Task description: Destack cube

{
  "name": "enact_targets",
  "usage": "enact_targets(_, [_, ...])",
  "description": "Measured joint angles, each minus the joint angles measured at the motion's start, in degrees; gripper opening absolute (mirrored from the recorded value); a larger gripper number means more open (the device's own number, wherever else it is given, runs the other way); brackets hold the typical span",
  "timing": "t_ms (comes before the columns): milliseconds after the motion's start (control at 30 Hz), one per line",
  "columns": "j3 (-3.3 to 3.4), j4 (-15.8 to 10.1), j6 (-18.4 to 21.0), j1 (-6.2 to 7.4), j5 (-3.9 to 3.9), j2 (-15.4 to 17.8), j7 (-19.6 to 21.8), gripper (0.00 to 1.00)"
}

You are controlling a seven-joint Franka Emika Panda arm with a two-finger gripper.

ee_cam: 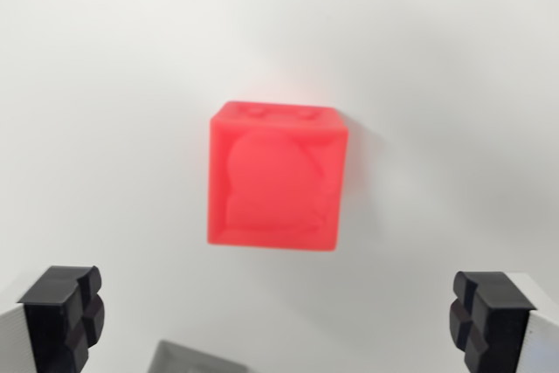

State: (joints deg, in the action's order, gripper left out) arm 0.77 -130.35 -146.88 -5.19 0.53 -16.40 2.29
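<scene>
A bright red cube [275,179] fills the middle of the wrist view, seen from above on a white surface [105,85]. Its top face carries a round embossed shape. A second cube beneath it cannot be made out from this angle. My gripper [278,316] is open, with its black fingertips [63,312] at the lower left and lower right corners, spread wide. The cube lies above the gap between them in the picture, and nothing is between the fingers.
A grey shape [188,360] shows at the bottom edge, between the fingers. The white surface runs on all sides of the cube.
</scene>
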Motion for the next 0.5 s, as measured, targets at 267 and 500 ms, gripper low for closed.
enact_targets(267, [0.01, 0.2, 4.4, 0.00, -0.08, 4.3, 0.1, 1.00])
enact_targets(500, [0.01, 0.9, 8.5, 0.00, -0.13, 7.7, 0.1, 1.00])
